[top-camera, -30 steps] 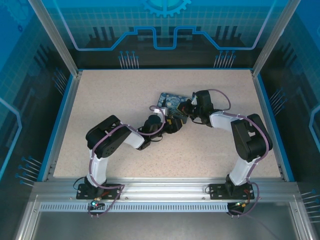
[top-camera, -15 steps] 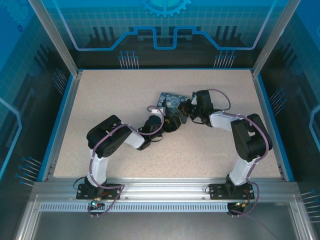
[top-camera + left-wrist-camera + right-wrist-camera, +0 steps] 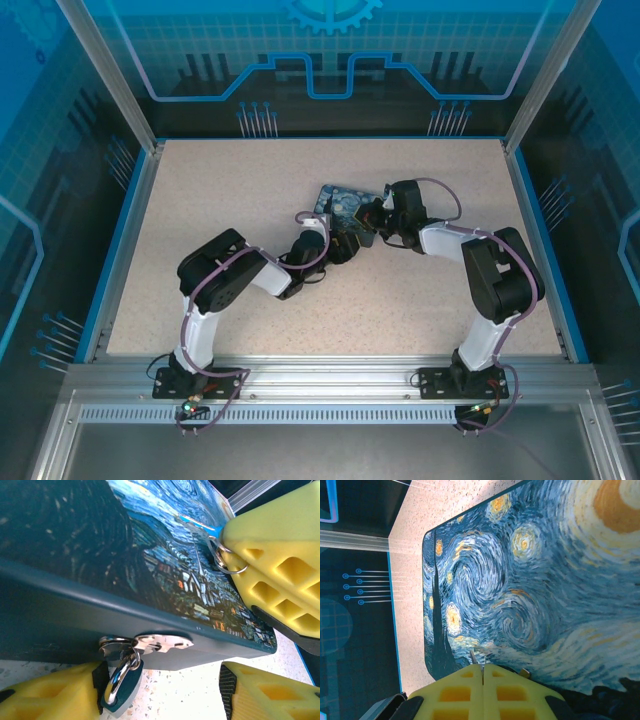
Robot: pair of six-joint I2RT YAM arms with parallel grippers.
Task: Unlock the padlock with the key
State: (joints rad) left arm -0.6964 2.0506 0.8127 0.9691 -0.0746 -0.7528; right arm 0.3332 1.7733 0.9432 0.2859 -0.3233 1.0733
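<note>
- left gripper [image 3: 160,687], jaws parted, flanks the padlock [image 3: 121,692] on the painted box [image 3: 520,580] edge, likely to steady it
- right gripper [image 3: 483,672] pinches the key [image 3: 205,529] over the box

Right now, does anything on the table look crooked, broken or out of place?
Nothing looks broken or spilled. The painted box lies skewed to the edges of the table, and the padlock hangs tilted from its hasp, close against a finger of the left gripper.

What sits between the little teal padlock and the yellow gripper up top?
The flat blue-and-yellow painted box lies between the padlock and the right gripper, in the left wrist view.
</note>
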